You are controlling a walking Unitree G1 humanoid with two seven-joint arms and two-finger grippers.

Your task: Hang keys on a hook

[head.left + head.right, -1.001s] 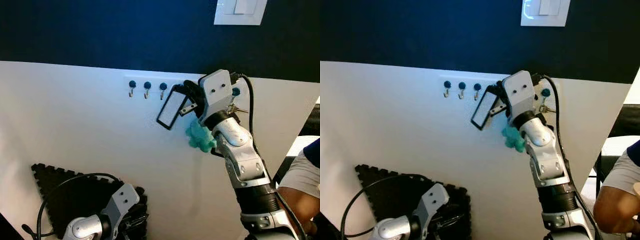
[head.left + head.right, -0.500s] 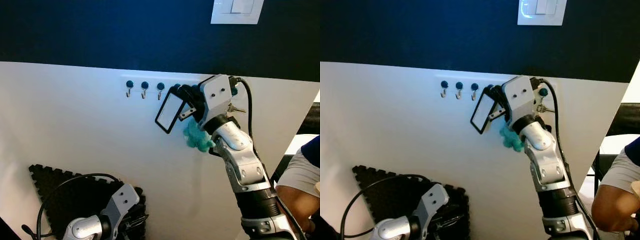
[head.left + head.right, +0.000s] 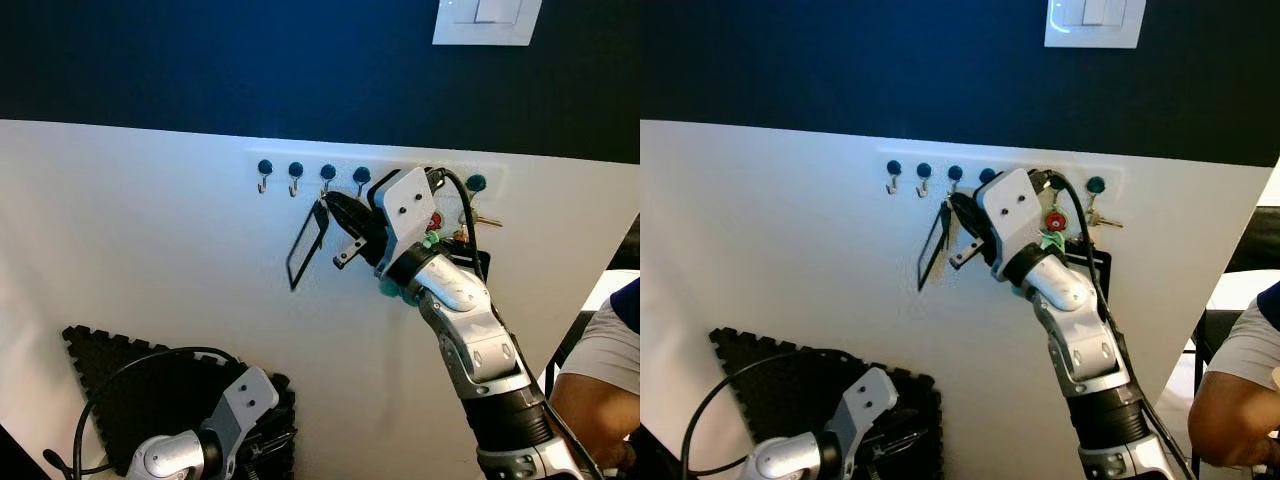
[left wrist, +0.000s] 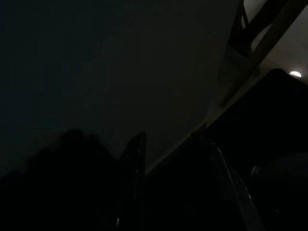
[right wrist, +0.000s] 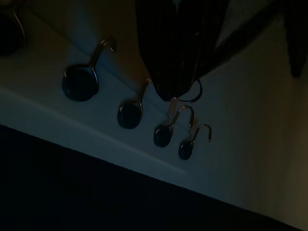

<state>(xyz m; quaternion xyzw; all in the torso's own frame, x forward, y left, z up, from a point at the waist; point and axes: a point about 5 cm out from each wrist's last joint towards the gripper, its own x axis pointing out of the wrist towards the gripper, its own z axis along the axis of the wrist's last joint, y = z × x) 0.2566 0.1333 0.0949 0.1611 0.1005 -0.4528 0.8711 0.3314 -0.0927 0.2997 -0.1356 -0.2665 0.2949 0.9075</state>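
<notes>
A white rack with a row of dark-knobbed hooks (image 3: 295, 172) is fixed to the white wall. My right gripper (image 3: 335, 207) is raised against it, just under the third hook (image 3: 327, 175) and fourth hook (image 3: 361, 177), and is shut on the keys. Their black rectangular tag (image 3: 305, 245) hangs edge-on below the fingertips. A teal pompom (image 3: 388, 290) peeks out behind the wrist. In the right wrist view the key ring (image 5: 188, 93) sits at the tip of the fingers (image 5: 175, 53), right beside a hook (image 5: 166, 132). My left gripper (image 3: 268, 442) hangs low and open.
Another bunch of keys (image 3: 480, 216) hangs from the far right hook (image 3: 476, 183). A light switch (image 3: 487, 20) sits on the dark blue upper wall. A black foam mat (image 3: 130, 385) leans at the wall's foot. A person's leg (image 3: 600, 385) is at the lower right.
My right gripper has moved left along the rack and slightly down with the keys. The tag has swung from face-on to edge-on, and the pompom is now mostly behind the wrist.
</notes>
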